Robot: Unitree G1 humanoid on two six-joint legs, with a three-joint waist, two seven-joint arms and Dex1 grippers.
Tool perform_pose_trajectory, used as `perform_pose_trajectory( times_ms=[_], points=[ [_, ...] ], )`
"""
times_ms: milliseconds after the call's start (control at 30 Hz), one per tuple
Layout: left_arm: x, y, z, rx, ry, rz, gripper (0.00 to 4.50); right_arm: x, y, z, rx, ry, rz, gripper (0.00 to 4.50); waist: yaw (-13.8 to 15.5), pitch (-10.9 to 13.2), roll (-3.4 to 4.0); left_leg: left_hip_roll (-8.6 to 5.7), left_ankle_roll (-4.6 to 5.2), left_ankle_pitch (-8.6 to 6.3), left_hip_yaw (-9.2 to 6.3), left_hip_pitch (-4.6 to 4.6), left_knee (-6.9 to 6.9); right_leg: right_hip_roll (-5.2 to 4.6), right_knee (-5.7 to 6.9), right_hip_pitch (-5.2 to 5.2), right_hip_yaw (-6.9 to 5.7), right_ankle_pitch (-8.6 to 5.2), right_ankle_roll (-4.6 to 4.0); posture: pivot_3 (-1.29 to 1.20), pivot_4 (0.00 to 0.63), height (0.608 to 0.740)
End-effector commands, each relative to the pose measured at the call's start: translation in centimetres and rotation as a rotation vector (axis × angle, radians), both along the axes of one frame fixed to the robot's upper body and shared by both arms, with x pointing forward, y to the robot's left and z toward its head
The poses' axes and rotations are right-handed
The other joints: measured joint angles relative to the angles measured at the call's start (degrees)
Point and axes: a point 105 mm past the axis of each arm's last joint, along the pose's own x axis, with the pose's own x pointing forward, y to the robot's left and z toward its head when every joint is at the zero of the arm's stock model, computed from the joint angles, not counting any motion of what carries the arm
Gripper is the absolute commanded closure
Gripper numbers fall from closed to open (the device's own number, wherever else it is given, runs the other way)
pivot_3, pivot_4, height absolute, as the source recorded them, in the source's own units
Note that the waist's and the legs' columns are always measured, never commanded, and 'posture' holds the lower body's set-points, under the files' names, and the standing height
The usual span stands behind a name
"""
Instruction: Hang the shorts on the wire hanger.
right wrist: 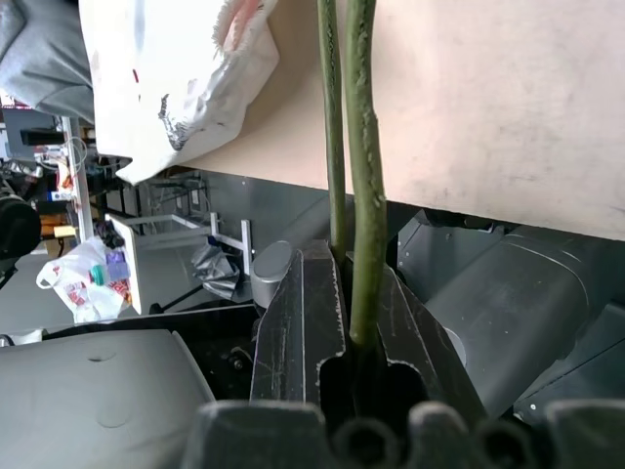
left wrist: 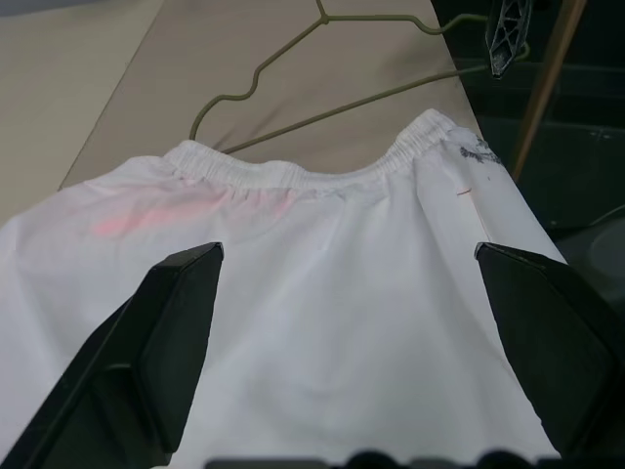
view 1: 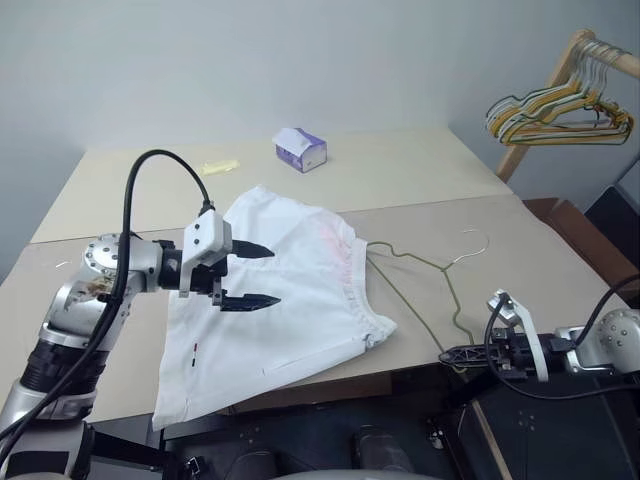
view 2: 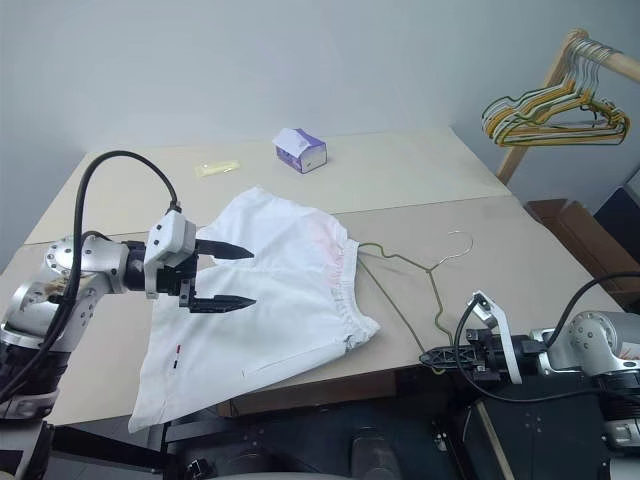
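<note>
Two grippers flank the table (view 1: 560, 270) in the head view: the left gripper (view 1: 247, 276), fingers spread, hovers just above the shorts (view 1: 290, 300); the right gripper (view 1: 452, 353) pinches the wire hanger (view 1: 420, 262) at its near corner, by the table edge. Left wrist view: the shorts' waistband lies ahead of the spread fingers (left wrist: 166, 332), the hanger beyond it. Right wrist view: two olive wire strands run out from between the pressed-together fingers (right wrist: 293, 332), the shorts off to one side.
</note>
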Motion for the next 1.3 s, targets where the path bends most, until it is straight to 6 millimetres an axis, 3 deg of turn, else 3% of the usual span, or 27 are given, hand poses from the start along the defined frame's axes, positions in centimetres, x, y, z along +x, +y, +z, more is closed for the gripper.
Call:
perform_pose_trajectory(
  times_ms=[33,567,867,1133,1300],
  points=[
    [0.1,-0.2,0.8,0.005,-0.053,-0.006,0.02,0.5,0.2,1.5,-0.018,-0.062,0.068,4.5,0.0,0.0,0.01,0.0,0.0,0.0,0.01,0.01,0.0,0.0,0.0,0.0,0.01,0.0,0.01,-0.08,0.0,0.74],
    [0.0,0.3,-0.5,0.059,-0.079,0.023,0.02,3.3,-0.6,0.5,-0.159,-0.052,0.218,4.5,0.3,0.0,0.01,0.0,0.0,0.0,0.01,0.0,0.0,0.0,0.01,-0.04,0.0,0.15,-0.26,-0.03,0.0,0.74],
    [0.1,0.2,-0.8,0.057,-0.087,0.034,0.02,3.5,-0.1,1.8,-0.096,-0.056,0.37,4.5,1.5,0.0,0.03,0.0,0.0,0.0,0.01,-0.01,0.02,0.0,0.03,-0.06,-0.04,0.23,-0.38,-0.02,0.0,0.74],
    [0.3,0.0,-1.0,0.06,-0.093,0.036,0.02,7.4,0.3,0.2,-0.156,-0.044,0.251,4.5,1.3,0.0,0.04,-0.01,-0.01,0.01,0.03,-0.01,0.05,0.02,0.07,-0.06,-0.04,0.29,-0.48,-0.01,0.0,0.74],
    [0.4,0.1,-1.1,0.061,-0.095,0.043,0.02,8.0,1.2,0.6,-0.104,-0.096,0.289,4.5,1.5,0.0,0.05,-0.03,-0.02,0.01,0.0,-0.07,0.07,-0.02,0.07,-0.07,-0.05,0.31,-0.49,-0.01,0.0,0.74]
  ],
)
